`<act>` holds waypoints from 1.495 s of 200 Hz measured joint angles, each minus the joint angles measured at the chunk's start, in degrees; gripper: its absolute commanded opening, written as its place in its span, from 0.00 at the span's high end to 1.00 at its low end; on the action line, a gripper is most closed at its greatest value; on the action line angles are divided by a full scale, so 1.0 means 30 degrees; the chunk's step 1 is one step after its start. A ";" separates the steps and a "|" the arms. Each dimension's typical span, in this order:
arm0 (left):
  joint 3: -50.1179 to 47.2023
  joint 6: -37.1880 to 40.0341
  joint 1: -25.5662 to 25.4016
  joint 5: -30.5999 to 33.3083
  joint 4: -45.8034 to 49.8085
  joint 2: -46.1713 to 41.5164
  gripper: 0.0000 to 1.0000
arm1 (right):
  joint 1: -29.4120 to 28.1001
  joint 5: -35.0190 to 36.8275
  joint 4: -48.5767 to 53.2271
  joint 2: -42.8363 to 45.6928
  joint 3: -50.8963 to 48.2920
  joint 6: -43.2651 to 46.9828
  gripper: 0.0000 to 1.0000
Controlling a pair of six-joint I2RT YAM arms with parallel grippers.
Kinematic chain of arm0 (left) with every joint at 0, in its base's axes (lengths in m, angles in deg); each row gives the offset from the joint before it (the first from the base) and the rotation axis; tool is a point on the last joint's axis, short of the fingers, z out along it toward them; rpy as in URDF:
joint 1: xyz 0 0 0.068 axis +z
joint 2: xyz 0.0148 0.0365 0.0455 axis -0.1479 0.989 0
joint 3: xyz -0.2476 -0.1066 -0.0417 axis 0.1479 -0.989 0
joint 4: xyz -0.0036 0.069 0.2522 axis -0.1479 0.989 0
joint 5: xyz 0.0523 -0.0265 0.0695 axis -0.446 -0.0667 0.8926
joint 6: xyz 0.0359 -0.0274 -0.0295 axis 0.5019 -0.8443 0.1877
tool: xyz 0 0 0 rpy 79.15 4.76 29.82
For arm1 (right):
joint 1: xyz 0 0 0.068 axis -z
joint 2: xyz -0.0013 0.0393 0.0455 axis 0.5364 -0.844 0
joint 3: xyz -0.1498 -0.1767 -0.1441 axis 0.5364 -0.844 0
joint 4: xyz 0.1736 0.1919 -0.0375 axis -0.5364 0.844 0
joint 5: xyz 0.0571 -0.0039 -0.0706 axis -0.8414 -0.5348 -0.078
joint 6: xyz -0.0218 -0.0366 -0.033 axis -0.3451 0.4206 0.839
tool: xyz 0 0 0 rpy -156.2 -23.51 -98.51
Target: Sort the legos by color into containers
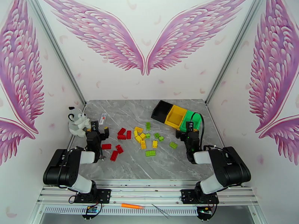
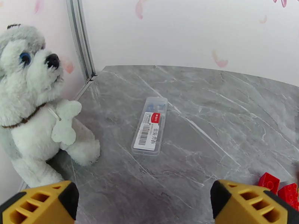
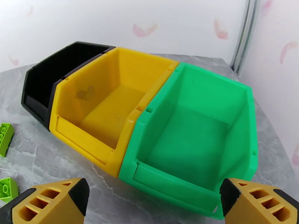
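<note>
The left arm lay folded low over the near left part of the table [image 1: 130, 167]. Its forearm reached forward, and the left gripper [image 2: 144, 206] hung a little above the marble, aimed toward the far left corner. Its two yellow fingers [image 2: 41, 204] stood spread wide with nothing between them. Ahead of it and to its left sat the plush dog [image 2: 30, 109], leaning by the wall. Straight ahead, apart from the fingertips, a clear case [image 2: 150, 126] with a red-and-white label lay flat on the surface. The red legos [image 1: 121, 134] lay to this gripper's right. In the wrist view two of them showed just beside its right finger. In the overhead view more lay further right, and a few sat back beside the wrist.

The right arm was bent in the same way on the near right side. The right gripper [image 3: 153, 202] was tipped toward the bins, with its fingers also wide apart and empty. The green bin [image 3: 194, 135] stood directly ahead of it and near. The yellow bin [image 3: 108, 105] touched the green one on the left, and the black bin [image 3: 41, 79] sat beyond that, so the three stood pressed side to side in a row. The green legos [image 1: 150, 153] were scattered to this gripper's left, two of them close beside its left finger. The yellow legos [image 1: 138, 138] lay further left, between the two grippers.
</note>
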 measured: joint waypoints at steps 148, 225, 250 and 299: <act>0.0000 0.0044 0.0743 -0.2331 0.0051 0.0000 0.01 | 0.0000 -0.0007 0.0000 0.0000 0.0000 0.0000 0.01; 0.0000 0.0044 0.0772 -0.2477 0.0066 0.0000 0.01 | 0.0000 -0.0007 0.0000 0.0000 0.0000 0.0000 0.01; 0.0000 0.0044 0.0772 -0.2470 0.0066 0.0000 0.01 | 0.0000 -0.0007 -0.0007 0.0000 0.0000 0.0000 0.01; 0.0000 0.0044 0.0772 -0.2463 0.0080 0.0007 0.01 | 0.0000 -0.0007 0.0000 0.0000 0.0000 0.0007 0.01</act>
